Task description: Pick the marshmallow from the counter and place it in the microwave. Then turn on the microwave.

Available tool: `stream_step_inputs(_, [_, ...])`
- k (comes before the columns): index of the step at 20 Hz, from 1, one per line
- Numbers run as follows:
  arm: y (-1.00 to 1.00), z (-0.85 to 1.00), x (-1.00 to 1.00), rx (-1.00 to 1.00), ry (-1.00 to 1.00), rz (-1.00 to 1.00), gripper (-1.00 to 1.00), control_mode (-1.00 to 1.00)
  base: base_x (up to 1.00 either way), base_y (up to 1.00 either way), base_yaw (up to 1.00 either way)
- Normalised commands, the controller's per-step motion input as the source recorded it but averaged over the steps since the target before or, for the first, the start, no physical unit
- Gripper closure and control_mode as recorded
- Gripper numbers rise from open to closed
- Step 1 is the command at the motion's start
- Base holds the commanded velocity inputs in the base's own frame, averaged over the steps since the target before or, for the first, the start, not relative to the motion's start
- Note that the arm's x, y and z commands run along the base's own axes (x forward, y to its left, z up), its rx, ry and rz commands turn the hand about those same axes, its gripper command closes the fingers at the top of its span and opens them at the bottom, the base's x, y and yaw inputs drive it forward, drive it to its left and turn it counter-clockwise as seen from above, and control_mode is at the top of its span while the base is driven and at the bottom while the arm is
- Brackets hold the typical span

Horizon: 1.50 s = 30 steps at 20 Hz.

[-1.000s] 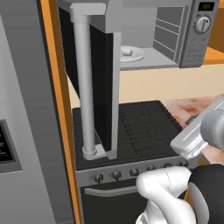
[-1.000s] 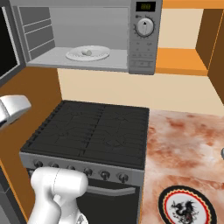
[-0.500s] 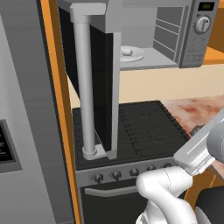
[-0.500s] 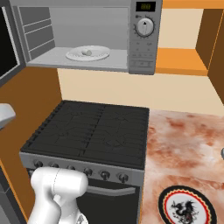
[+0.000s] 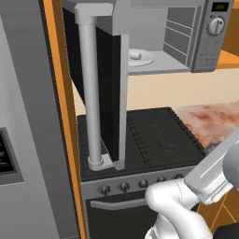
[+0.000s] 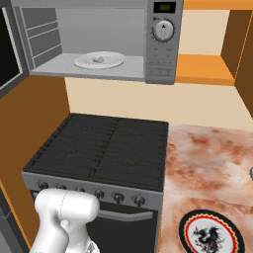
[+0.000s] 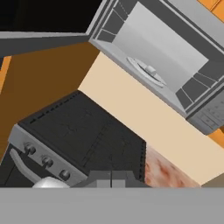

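Resting on the round white plate (image 6: 99, 61) inside the microwave (image 6: 160, 69), the marshmallow (image 6: 100, 59) sat as a tiny off-white lump near the middle of the open cavity; the left base view showed it too (image 5: 135, 55), just past the edge of the swung-out door (image 5: 109, 93). That door stood wide open, its dark glass turned edge-on toward the left base camera and its long grey bar handle (image 5: 88, 88) running down the front of it. The dial (image 6: 163, 30) and the small digital display (image 6: 164, 7) sat on the right side of the microwave's face. Below the microwave lay the black stovetop (image 6: 104, 150) with its grates, and a row of knobs (image 6: 99, 193) lined the oven front under it. To the right of the stovetop stretched the mottled pinkish-red counter (image 6: 212, 168), where a round black-and-red patterned plate (image 6: 210, 233) lay near the front edge. In the hand view the gripper (image 7: 112, 177) appeared at the bottom with its two dark tips pressed together, closed and holding nothing, well apart from the microwave and looking up at the cavity from above the stovetop's front. The white arm (image 5: 210, 175) crossed the lower right of the left base view.
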Motion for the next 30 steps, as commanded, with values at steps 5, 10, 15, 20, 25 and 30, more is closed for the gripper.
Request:
stream_step_inputs(5, [0.19,0.04,-0.23,-0.02,0.00,-0.02,1.00,-1.00,0.00,0.00,0.00])
stream_step_inputs(10, [0.08,0.02,-0.30,-0.01,0.00,-0.01,1.00,-1.00,0.00,0.00,0.00])
stream_step_inputs(15, [0.09,0.05,-0.32,-0.01,-0.03,0.00,1.00,-1.00,0.00,0.00,0.00])
stream_step_inputs(20, [0.14,0.11,-0.26,-0.01,-0.02,0.00,1.00,-1.00,0.00,0.00,0.00])
stream_step_inputs(25, [0.13,0.11,-0.26,0.00,-0.02,-0.01,1.00,-1.00,0.00,0.00,0.00])
stream_step_inputs(30, [0.12,0.10,-0.24,0.00,-0.01,-0.02,1.00,-1.00,0.00,0.00,0.00])
